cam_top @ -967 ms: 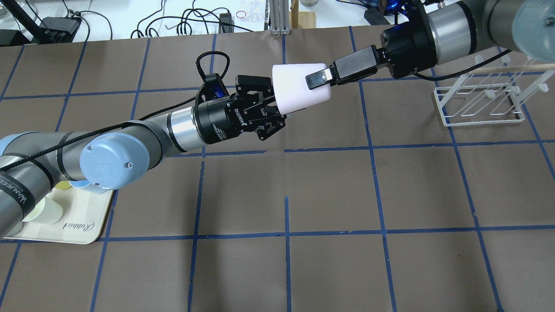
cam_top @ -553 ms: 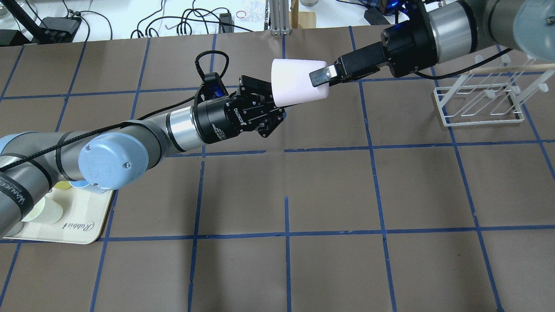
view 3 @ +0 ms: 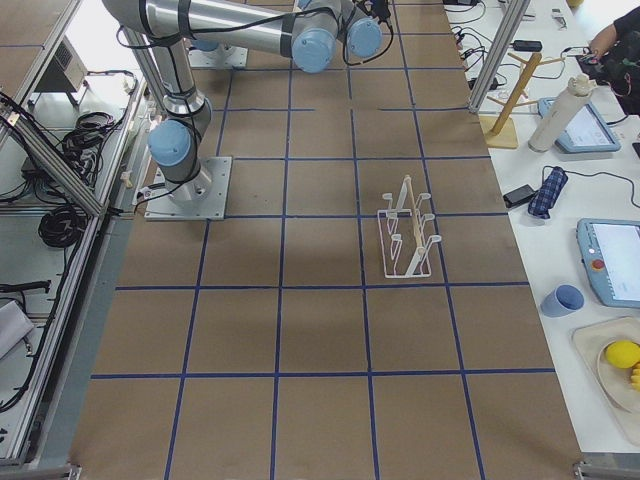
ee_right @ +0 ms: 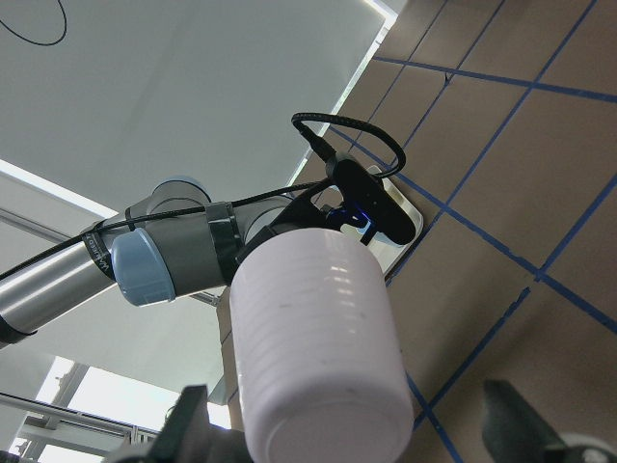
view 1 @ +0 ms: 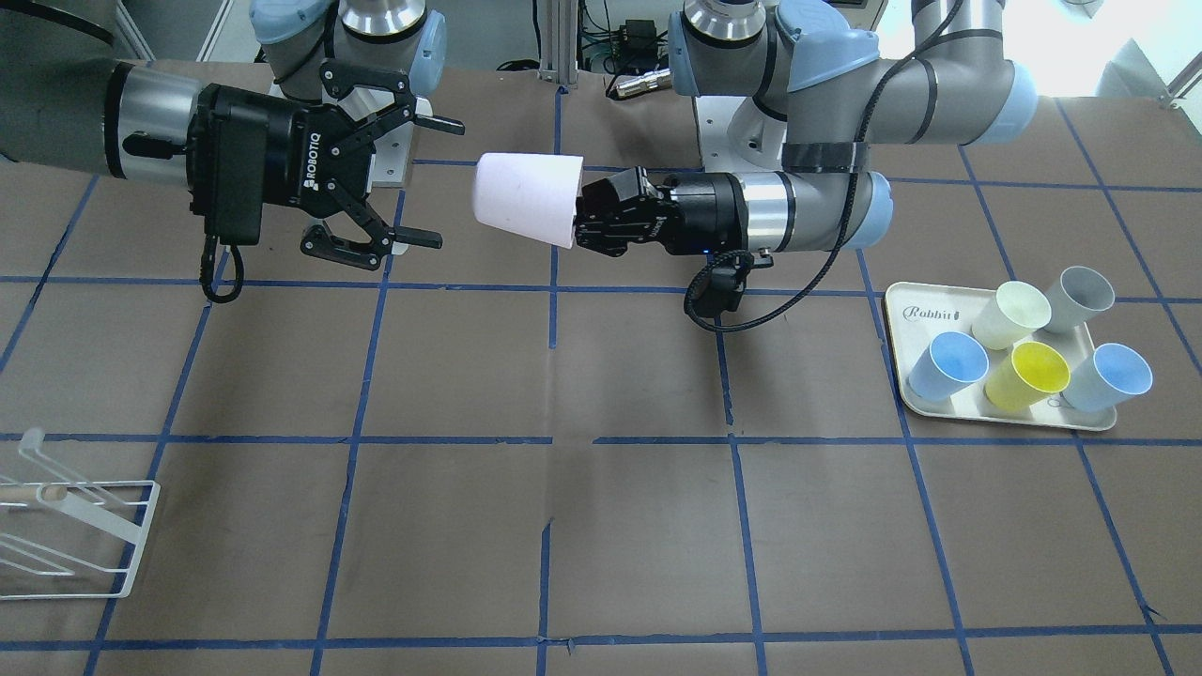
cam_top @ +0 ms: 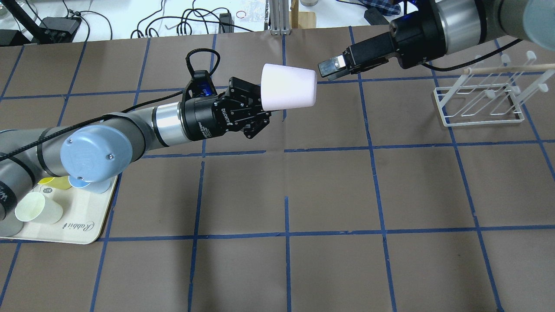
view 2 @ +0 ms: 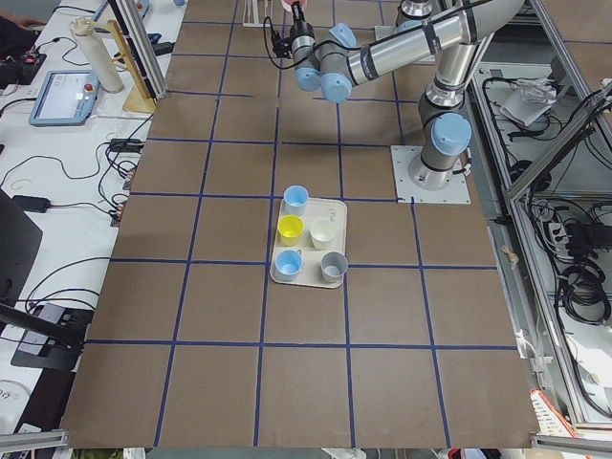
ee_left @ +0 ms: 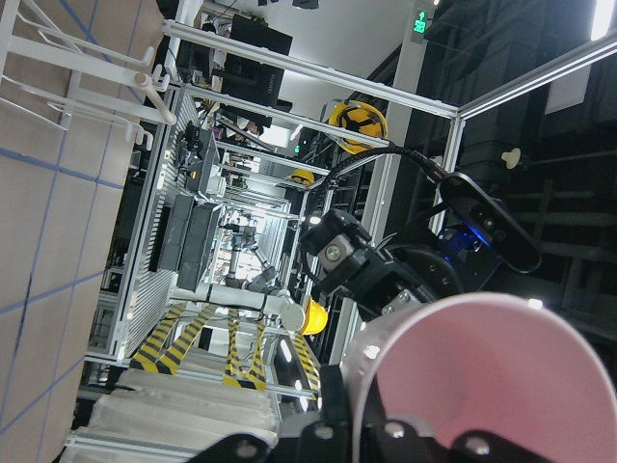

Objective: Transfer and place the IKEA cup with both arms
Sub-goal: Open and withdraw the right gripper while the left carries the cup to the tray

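The pale pink IKEA cup (cam_top: 288,86) lies sideways in the air above the table's far middle. It also shows in the front view (view 1: 526,200). My left gripper (cam_top: 259,104) is shut on the cup's open rim end, as the front view (view 1: 584,214) also shows. The cup's closed base points at my right gripper (cam_top: 331,68), which is a short gap away and not touching it. In the front view my right gripper (view 1: 432,180) is open with its fingers wide apart. The right wrist view shows the cup's base (ee_right: 323,357) between and beyond its spread fingers.
A cream tray (view 1: 995,415) at the robot's left holds several cups: blue, yellow, pale cream-green and grey. It is partly hidden under my left arm in the overhead view (cam_top: 86,216). A white wire rack (cam_top: 477,104) stands at the robot's right.
My left gripper's fingers closed on the cup's rim end. My right gripper, whose finger lay over the cup's base, has let go and drawn back right. The cup shifted slightly left.
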Robot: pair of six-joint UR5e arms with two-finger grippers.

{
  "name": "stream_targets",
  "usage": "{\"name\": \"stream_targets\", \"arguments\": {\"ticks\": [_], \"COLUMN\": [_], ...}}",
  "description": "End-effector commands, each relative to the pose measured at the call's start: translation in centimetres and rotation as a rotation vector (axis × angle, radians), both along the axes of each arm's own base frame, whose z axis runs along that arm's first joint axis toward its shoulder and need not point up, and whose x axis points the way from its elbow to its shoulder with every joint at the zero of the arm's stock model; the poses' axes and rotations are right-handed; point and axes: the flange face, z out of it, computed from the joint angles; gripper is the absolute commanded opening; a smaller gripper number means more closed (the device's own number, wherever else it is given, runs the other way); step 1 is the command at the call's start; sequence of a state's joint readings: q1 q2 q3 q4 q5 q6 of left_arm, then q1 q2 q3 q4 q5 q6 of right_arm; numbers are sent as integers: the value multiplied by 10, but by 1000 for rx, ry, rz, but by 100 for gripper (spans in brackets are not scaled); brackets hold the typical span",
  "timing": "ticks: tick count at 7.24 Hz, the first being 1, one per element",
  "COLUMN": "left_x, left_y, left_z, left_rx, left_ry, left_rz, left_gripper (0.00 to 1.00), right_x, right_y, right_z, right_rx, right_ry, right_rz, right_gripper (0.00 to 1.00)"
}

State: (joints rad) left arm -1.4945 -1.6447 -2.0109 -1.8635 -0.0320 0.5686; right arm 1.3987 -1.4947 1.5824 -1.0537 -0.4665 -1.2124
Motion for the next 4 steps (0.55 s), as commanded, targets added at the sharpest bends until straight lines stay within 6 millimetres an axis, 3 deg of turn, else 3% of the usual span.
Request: {"name": "stream_targets", "arguments": {"ticks": [1,3,4], "left_x": [59,95,123], "left_y": [3,17,14], "left_z": [-8,-15,-21], "left_rx": [-42,-165,-203], "left_ry": [-254,-543,-716], "left_rz": [-116,-283,-335], "left_gripper": [0,0,0], "right_x": [-13,-22,-28], "right_y": [5,14,16], "right_z": [-7,-16,-20], "right_rx": [55,140,193], "right_ry": [118,262,356], "right_rz": [42,90,99], "right_gripper": [100,100,100]}}
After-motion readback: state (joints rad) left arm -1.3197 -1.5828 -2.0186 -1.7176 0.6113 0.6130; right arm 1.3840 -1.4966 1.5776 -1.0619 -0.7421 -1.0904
